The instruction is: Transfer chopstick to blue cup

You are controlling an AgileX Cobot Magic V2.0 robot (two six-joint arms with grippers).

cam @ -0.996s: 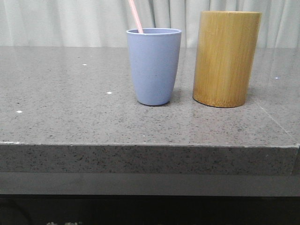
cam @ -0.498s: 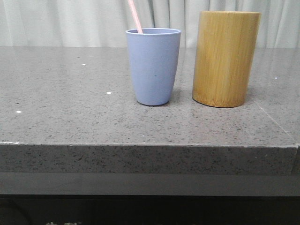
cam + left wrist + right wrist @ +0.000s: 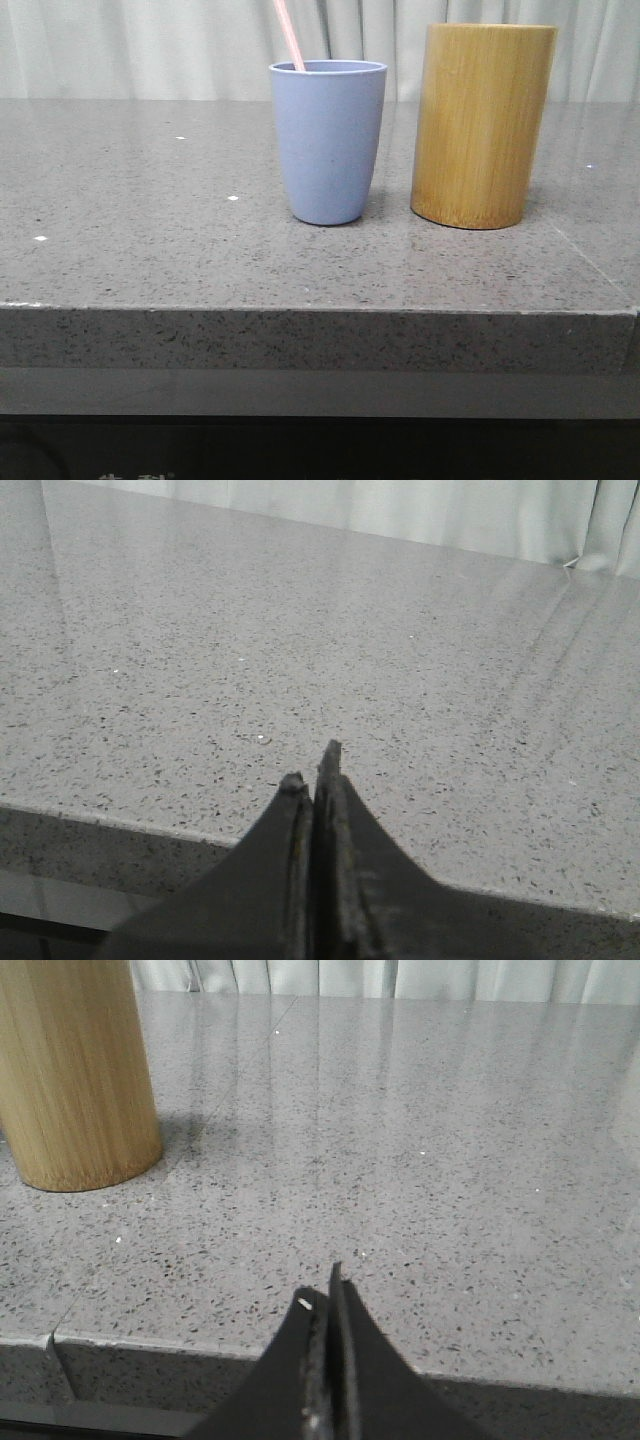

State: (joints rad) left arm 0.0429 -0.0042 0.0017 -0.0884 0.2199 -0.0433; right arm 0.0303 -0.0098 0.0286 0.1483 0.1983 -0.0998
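The blue cup (image 3: 328, 140) stands upright on the grey stone table (image 3: 150, 250) in the front view. A thin pale pink chopstick (image 3: 289, 35) leans out of its rim, up and to the left; the part inside the cup is hidden. Neither arm shows in the front view. My left gripper (image 3: 314, 770) is shut and empty, over the table's front edge with only bare stone ahead. At the front edge too, my right gripper (image 3: 326, 1292) is shut with nothing between its fingers, the bamboo cylinder (image 3: 75, 1070) off to one side.
The tall yellow-brown bamboo cylinder (image 3: 482, 125) stands just right of the blue cup, a narrow gap between them. A pale curtain (image 3: 150, 45) hangs behind the table. The table's front edge (image 3: 320, 312) drops to a dark shelf below.
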